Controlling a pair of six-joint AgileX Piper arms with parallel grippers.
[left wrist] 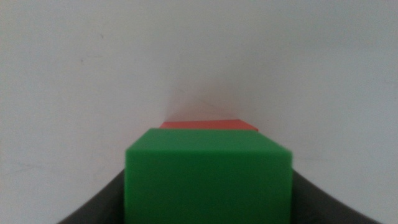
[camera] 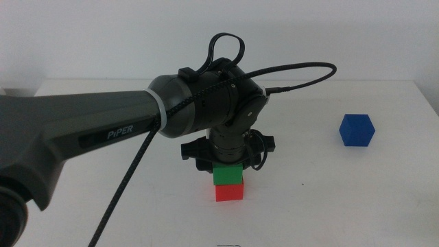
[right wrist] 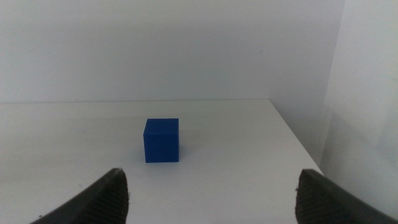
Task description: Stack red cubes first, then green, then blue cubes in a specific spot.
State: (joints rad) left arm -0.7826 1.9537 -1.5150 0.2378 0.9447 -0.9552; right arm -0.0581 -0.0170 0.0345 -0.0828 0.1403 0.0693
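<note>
Reaching down, left pincer [camera: 228,169] gripping green [camera: 228,175]

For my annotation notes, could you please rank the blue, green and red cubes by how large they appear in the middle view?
1. Blue cube: looks largest, standing alone to the right.
2. Green cube and red cube: these look alike. They are stacked, green on red, and the left gripper covers green's top, so I would not rank them.

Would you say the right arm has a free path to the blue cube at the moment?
Probably yes: the blue cube sits alone on bare white table ahead of the right end effector, whose jaws are wide open, with nothing between them.
</note>
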